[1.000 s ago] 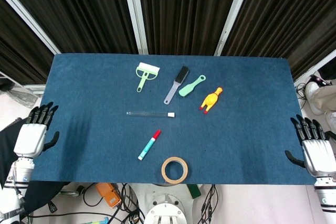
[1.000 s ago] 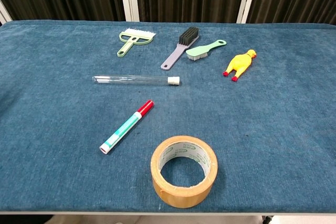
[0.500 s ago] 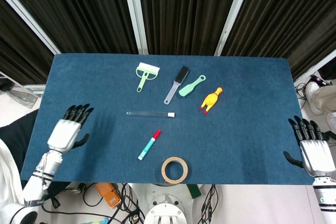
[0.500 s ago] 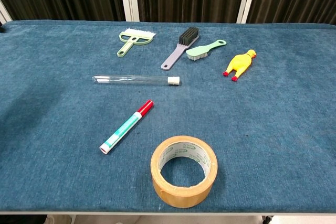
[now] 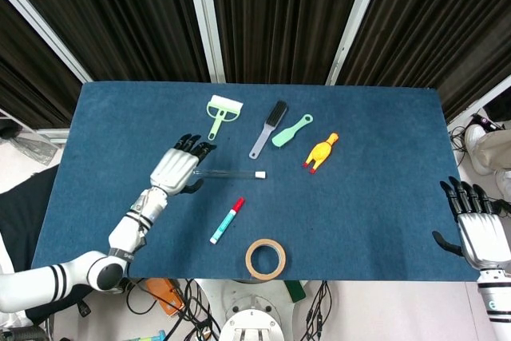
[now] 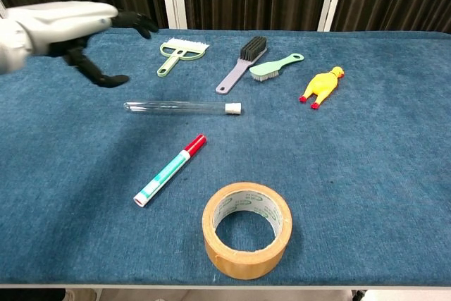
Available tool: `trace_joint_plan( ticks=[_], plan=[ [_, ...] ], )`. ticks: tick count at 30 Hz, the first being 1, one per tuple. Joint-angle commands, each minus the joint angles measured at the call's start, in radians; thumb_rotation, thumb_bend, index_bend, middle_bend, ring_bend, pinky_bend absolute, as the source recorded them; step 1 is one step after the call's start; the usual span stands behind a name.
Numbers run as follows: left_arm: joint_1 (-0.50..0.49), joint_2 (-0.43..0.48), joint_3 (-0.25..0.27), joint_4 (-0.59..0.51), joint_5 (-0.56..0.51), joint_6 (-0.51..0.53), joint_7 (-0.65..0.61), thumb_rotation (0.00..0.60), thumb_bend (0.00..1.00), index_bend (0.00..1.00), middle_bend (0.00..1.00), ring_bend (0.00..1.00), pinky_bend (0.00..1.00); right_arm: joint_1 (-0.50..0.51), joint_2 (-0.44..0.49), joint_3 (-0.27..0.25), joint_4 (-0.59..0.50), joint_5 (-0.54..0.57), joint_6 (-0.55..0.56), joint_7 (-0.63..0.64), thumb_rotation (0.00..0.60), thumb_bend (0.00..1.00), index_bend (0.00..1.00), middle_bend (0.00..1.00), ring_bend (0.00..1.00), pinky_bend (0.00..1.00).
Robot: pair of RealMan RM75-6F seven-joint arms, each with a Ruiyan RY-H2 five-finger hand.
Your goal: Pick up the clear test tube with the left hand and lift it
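Note:
The clear test tube (image 5: 230,173) with a white cap lies flat on the blue table, also seen in the chest view (image 6: 182,108). My left hand (image 5: 177,167) hovers open just left of the tube's closed end, fingers spread, holding nothing; in the chest view the left hand (image 6: 67,22) floats above and left of the tube. My right hand (image 5: 477,225) is open at the table's right front edge, far from the tube.
A red-capped marker (image 5: 227,220) and a tape roll (image 5: 265,259) lie in front of the tube. Behind it are a green squeegee (image 5: 220,114), a black brush (image 5: 269,128), a green brush (image 5: 292,130) and a yellow rubber chicken (image 5: 320,152).
My left hand has swept from the table's left edge rightward and forward to the tube's left end. The right hand has barely moved.

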Motion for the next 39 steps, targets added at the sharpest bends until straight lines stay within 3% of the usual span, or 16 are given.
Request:
trace_joint_plan(
  ticks=[1, 5, 21, 39],
  plan=[
    [-0.062, -0.074, -0.017, 0.092, -0.109, -0.035, 0.042, 0.600, 0.31, 0.16, 0.19, 0.00, 0.04, 0.001, 0.003, 0.002, -0.002, 0.005, -0.003, 0.003, 0.600, 0.35, 0.00, 0.04, 0.00, 0.00],
    [-0.105, -0.129, -0.008, 0.164, -0.162, -0.050, 0.065, 0.600, 0.31, 0.18, 0.21, 0.00, 0.04, 0.000, 0.004, 0.002, -0.004, 0.006, -0.003, 0.002, 0.600, 0.35, 0.00, 0.04, 0.00, 0.00],
    [-0.143, -0.266, 0.049, 0.340, -0.140, -0.021, 0.003, 0.600, 0.32, 0.33, 0.34, 0.00, 0.04, 0.002, 0.006, 0.003, -0.005, 0.012, -0.008, 0.000, 0.600, 0.35, 0.00, 0.04, 0.00, 0.00],
    [-0.175, -0.322, 0.055, 0.393, -0.151, -0.027, 0.006, 0.600, 0.35, 0.40, 0.41, 0.04, 0.04, 0.003, 0.006, 0.004, -0.005, 0.017, -0.012, 0.003, 0.600, 0.35, 0.00, 0.04, 0.00, 0.00]
  ],
)
